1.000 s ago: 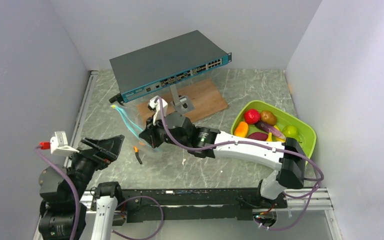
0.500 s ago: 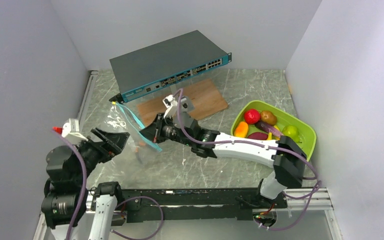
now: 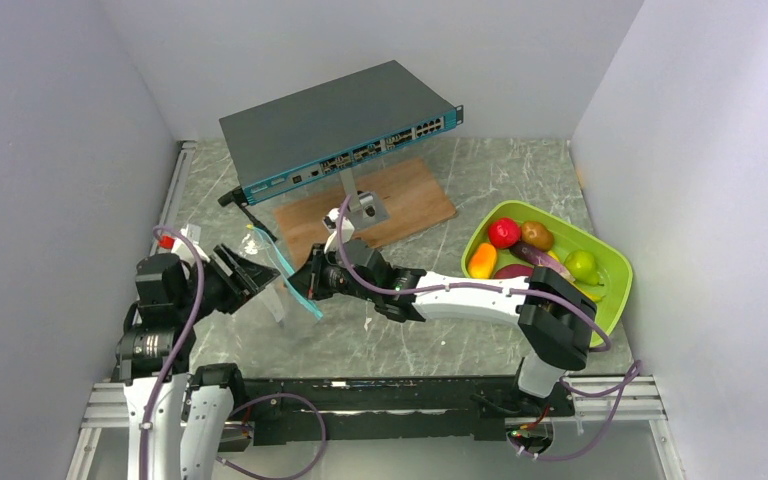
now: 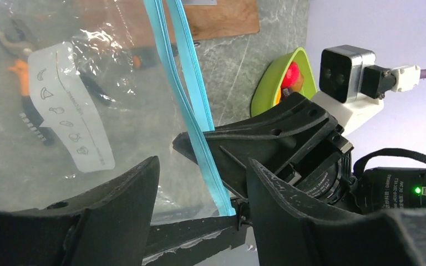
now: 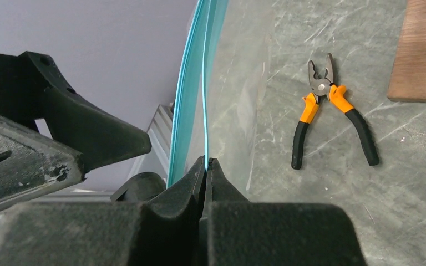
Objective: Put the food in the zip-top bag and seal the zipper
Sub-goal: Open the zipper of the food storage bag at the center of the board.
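The clear zip-top bag (image 3: 265, 272) hangs upright between my two grippers, its teal zipper (image 3: 295, 283) running diagonally. My right gripper (image 5: 206, 160) is shut on one teal strip of the bag's mouth (image 5: 204, 83). The other strip (image 5: 184, 111) stands slightly apart from it. My left gripper (image 4: 202, 166) is open, and the zipper (image 4: 191, 100) passes between its fingers without touching them. In the top view the left gripper (image 3: 252, 272) sits just left of the bag. The food lies in the lime-green tray (image 3: 612, 290): red apple (image 3: 504, 232), brown fruit (image 3: 537, 235), orange piece (image 3: 482, 259).
Orange-handled pliers (image 5: 333, 111) lie on the marble table beside the bag. A grey network switch (image 3: 340, 125) stands tilted on a stand over a wooden board (image 3: 415, 198) at the back. Grey walls close in left, right and behind.
The right gripper lowered the bag's mouth towards the table, with the bag already hanging upright. The left arm swung right, bringing its narrowing jaws around the zipper.
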Controlling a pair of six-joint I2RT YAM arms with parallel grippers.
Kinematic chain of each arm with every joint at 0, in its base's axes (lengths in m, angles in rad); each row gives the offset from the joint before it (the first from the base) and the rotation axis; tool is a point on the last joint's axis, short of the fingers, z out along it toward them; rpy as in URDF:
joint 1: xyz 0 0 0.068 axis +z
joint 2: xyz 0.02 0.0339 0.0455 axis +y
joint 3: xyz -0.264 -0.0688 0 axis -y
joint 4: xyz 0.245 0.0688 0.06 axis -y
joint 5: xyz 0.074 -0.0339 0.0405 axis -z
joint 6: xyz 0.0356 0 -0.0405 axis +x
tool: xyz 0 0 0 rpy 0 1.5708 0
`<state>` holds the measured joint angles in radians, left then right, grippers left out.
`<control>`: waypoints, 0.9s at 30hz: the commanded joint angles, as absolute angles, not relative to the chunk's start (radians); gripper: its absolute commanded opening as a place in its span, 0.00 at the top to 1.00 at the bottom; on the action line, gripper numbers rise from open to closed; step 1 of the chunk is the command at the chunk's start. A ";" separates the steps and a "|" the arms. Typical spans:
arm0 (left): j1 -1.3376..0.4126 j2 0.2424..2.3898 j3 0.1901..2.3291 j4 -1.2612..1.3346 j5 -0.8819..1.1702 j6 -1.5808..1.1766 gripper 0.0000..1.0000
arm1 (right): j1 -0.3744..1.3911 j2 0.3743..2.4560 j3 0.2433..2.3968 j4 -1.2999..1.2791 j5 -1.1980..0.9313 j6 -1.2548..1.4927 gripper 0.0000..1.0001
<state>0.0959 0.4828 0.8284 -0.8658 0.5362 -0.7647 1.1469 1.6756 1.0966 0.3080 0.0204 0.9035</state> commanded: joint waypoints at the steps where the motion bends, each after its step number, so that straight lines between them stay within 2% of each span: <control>1: 0.078 0.489 0.869 -0.804 0.490 -0.798 0.39 | 1.152 1.653 1.124 0.367 0.037 0.866 1.00; 9: -0.020 0.580 0.858 -0.763 0.376 -0.818 0.54 | 1.183 1.645 1.144 0.348 0.086 0.815 1.00; 17: -0.244 0.687 0.898 -0.794 0.121 -0.839 0.54 | 1.208 1.623 1.146 0.333 0.136 0.770 1.00; 22: -0.283 0.675 0.883 -0.827 0.020 -0.858 0.58 | 1.219 1.616 1.141 0.335 0.163 0.755 1.00; 27: -0.285 0.619 0.887 -0.832 0.008 -0.830 0.51 | 1.220 1.623 1.144 0.333 0.155 0.755 1.00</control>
